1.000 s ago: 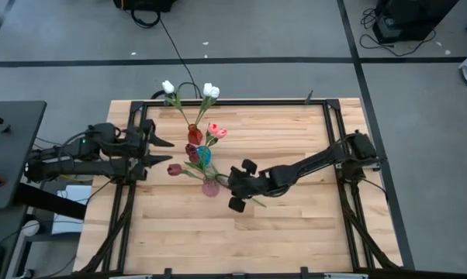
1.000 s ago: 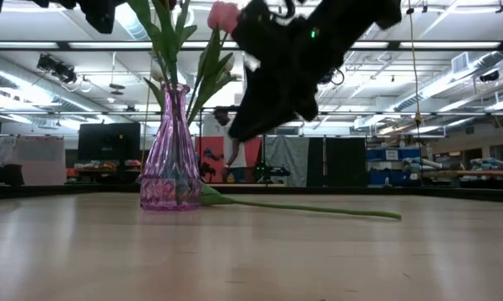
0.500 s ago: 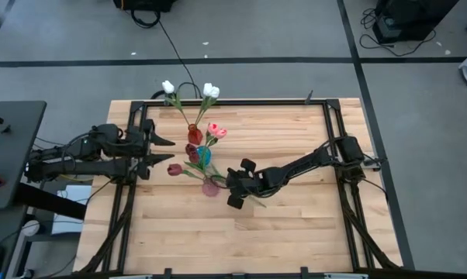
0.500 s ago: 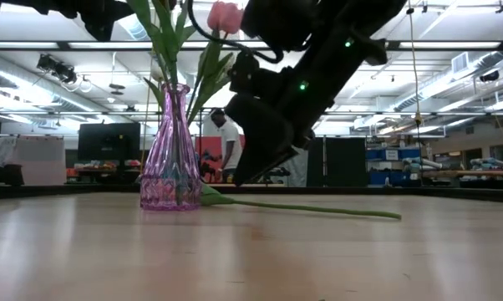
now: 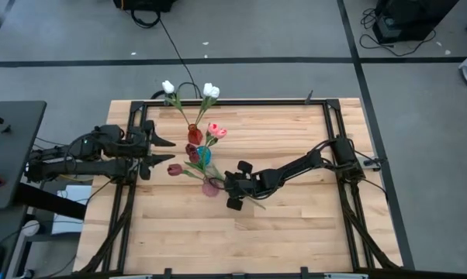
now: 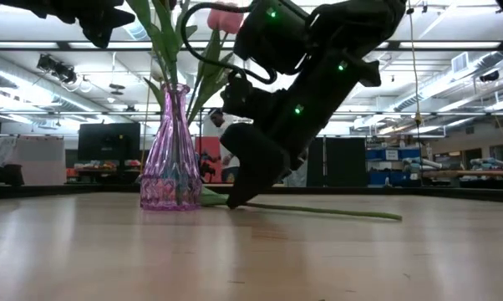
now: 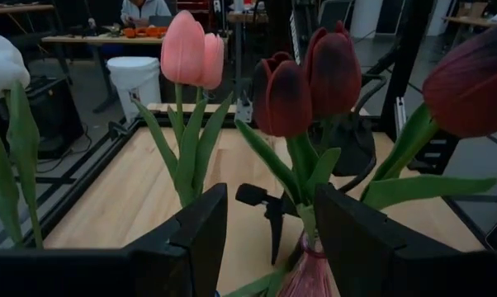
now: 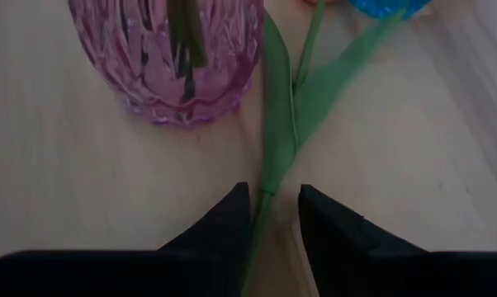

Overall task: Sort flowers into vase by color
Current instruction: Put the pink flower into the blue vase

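Three vases stand mid-table: a red one [image 5: 195,133] with white tulips [image 5: 210,91], a blue one [image 5: 204,156] with pink tulips [image 5: 216,130], and a purple glass one [image 5: 210,187] with maroon tulips [image 7: 286,95]. One loose flower lies flat on the table beside the purple vase, its green stem [image 6: 318,209] running toward the right; its head is hidden. My right gripper [image 8: 269,216] is open, low at the table, with a finger on each side of that stem [image 8: 265,194]. My left gripper [image 5: 163,153] is open and hovers left of the vases.
The three vases stand close together just left of my right gripper, the purple glass wall [image 8: 162,74] a short way ahead of its fingertips. Leaves and tulip heads [image 7: 191,49] crowd the space in front of my left gripper. Bare wooden table [image 5: 295,240] lies toward the near edge.
My right gripper has come down from above the table to the tabletop and shifted slightly left, toward the purple vase, ending over the lying stem. The flower and the vases have stayed where they were.
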